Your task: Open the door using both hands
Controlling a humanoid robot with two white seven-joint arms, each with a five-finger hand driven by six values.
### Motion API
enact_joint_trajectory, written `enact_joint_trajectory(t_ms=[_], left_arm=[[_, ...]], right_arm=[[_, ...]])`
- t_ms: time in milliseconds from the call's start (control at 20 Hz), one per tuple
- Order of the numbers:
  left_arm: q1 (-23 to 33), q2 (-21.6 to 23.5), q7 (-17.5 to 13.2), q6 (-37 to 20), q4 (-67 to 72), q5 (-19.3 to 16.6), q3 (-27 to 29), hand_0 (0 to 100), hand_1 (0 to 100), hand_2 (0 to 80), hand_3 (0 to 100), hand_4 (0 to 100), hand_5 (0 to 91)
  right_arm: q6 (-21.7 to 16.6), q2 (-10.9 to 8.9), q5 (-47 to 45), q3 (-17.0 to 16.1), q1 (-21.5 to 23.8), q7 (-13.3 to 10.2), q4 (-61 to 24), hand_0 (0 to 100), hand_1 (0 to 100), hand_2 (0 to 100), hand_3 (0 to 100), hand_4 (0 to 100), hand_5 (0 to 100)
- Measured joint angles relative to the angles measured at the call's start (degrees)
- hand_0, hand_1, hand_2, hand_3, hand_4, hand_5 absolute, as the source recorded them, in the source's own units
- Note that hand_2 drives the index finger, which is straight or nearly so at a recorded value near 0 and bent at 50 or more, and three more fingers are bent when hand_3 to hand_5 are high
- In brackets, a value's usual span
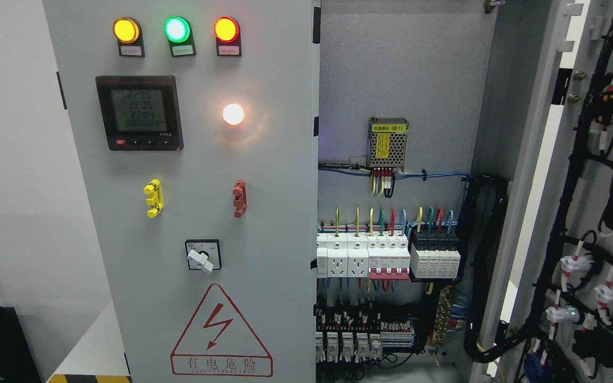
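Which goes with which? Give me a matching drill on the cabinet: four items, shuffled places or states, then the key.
Items:
1. Left door
2. Right door
3. Green lamp
4. Rotary switch

Descriptions:
A. Swung open, wiring on its inner face showing
B. Just above the warning triangle
C. Closed, carrying the digital meter
D. Between the yellow and red lamps

Pairs: 1-C, 2-A, 3-D, 4-B

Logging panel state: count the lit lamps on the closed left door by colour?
Yellow indicator lamp: 1
Green indicator lamp: 1
Red indicator lamp: 1
White lamp: 1
Total: 4
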Motion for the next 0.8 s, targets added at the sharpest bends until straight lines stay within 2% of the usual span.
enact_joint_trajectory(t_ms=[200, 450, 801], left_arm=[[0.0, -0.1, 0.0, 0.0, 0.1, 0.0, -0.3, 12, 39, 0.0, 0, 0, 0.0], [0.0, -0.2, 0.0, 0.0, 0.1, 0.0, -0.5, 12, 39, 0.0, 0, 0, 0.0], [0.0, -0.2, 0.0, 0.0, 0.1, 0.0, -0.7, 12, 39, 0.0, 0, 0, 0.0]], right_arm=[[-1.0, -0.47, 0.0, 0.7, -1.5, -0.1, -5.1, 12, 39, 0, 0, 0, 0], [-0.2, -0.55, 0.0, 1.2, -8.5, -0.2, -9.3, 12, 39, 0, 0, 0, 0], [13.7, 0.48, 0.0, 1.7, -22.1, -0.5, -12.3, 12, 39, 0, 0, 0, 0]])
